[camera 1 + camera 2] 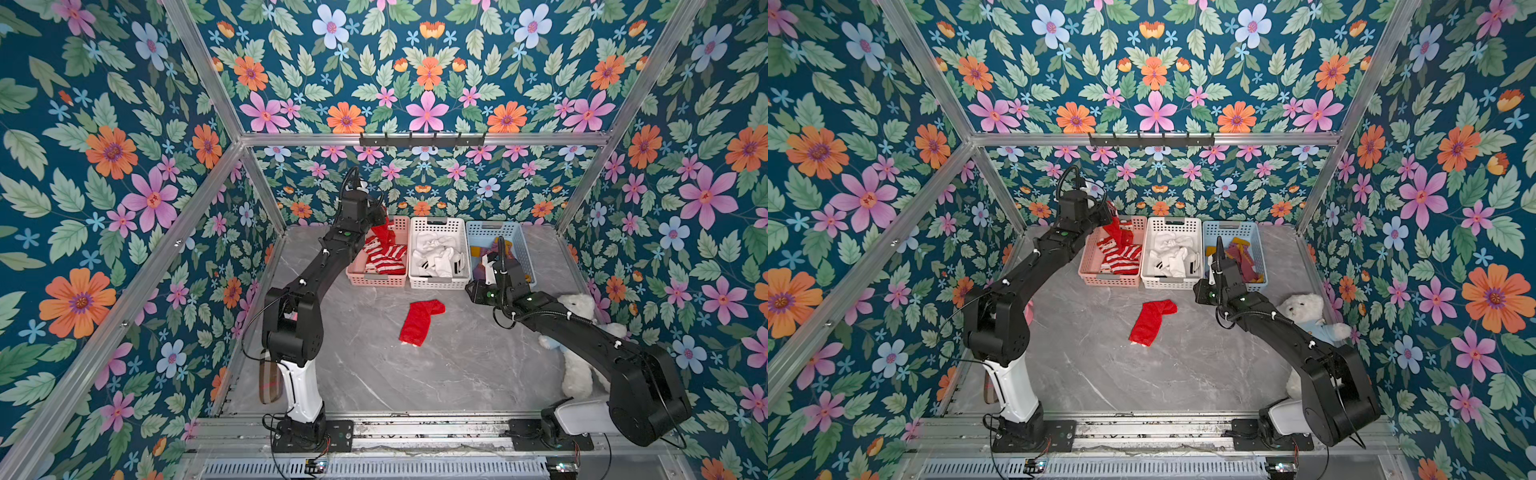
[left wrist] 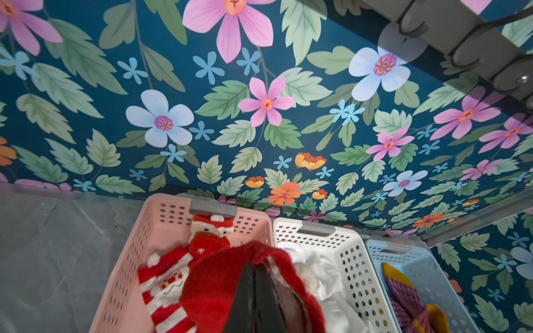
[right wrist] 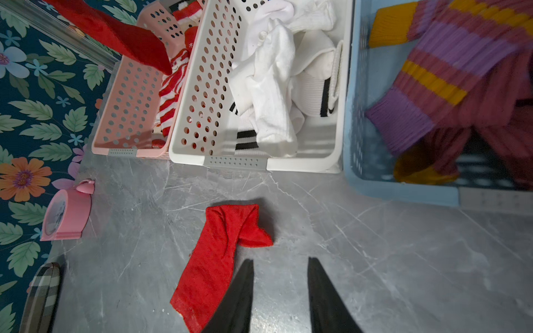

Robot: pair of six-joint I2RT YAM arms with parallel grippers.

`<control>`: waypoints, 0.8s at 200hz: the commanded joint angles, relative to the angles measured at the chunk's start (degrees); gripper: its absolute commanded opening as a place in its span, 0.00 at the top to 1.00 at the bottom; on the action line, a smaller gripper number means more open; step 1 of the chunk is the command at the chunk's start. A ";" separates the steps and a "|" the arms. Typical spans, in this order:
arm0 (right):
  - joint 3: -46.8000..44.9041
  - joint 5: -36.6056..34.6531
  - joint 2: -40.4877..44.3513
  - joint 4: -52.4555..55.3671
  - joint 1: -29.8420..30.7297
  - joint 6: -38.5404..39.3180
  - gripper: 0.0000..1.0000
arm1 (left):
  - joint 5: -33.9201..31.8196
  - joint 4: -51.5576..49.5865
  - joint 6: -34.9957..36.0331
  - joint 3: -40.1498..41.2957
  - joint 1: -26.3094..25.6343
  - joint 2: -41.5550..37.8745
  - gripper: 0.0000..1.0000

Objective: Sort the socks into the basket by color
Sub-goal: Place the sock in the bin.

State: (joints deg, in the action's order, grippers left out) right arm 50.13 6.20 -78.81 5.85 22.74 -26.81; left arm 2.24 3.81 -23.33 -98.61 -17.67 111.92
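Left gripper [image 2: 253, 266]: jaws closed tight on a plain red sock [image 2: 219, 291], which drapes around both fingers and hangs below them. Directly beneath it is the pink basket [image 2: 161, 206], holding striped socks [image 2: 164, 288]. The white basket [image 2: 346, 253] begins just to one side, and part of the held cloth appears to overhang the shared rim. Risk: released here, the sock may catch on that rim or slide in with the white socks [image 3: 274, 86], a colour fault. Right gripper [image 3: 279, 261]: jaws part-open, holding nothing, poised above the bench [image 3: 403, 274]. A second red sock [image 3: 219, 253] lies flat on the bench just beside it, short of the baskets. The blue basket [image 3: 357, 115], with maroon socks [image 3: 461, 72] in it, lies ahead to the other side. Risk: thin flat cloth may slip out of a shallow pinch, and carrying it to the pink basket would crowd the left gripper's station.
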 commanded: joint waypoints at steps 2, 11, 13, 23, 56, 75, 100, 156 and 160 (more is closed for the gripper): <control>-0.40 -0.97 1.05 0.91 0.01 -0.63 0.66 | 5.41 5.59 1.68 -5.77 0.55 4.22 1.00; -0.56 -1.28 1.40 1.09 0.02 -0.67 0.66 | 6.72 5.42 1.72 -8.82 0.75 6.49 1.00; -0.63 -1.41 1.45 1.10 0.02 -0.63 0.66 | 6.96 5.35 1.71 -9.50 0.72 6.96 1.00; -0.98 -1.87 1.80 1.06 0.02 -0.70 0.66 | 8.40 5.24 1.28 -12.14 0.82 8.93 1.00; -1.60 -1.90 1.77 0.57 0.02 -1.40 0.66 | 11.73 7.84 -0.79 -12.79 1.17 11.35 1.00; -1.87 -1.39 1.38 0.16 0.04 -1.86 0.66 | 11.47 9.85 -1.67 -8.81 1.31 10.73 1.00; -2.48 -1.27 1.46 -0.13 0.11 -2.11 0.66 | 11.87 13.88 -4.17 0.04 2.17 8.26 1.00; -3.96 -0.76 1.42 -1.45 0.27 -2.81 0.66 | 7.21 18.80 -6.31 21.12 2.89 -0.83 1.00; -3.91 -0.67 1.29 -1.50 0.28 -2.81 0.66 | 6.94 19.01 -6.44 22.31 2.90 -1.42 1.00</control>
State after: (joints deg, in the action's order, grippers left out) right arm 46.28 4.97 -77.30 6.17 22.90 -28.71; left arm 11.31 18.46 -28.42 -81.38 -14.92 113.34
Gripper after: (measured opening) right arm 0.343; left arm 0.048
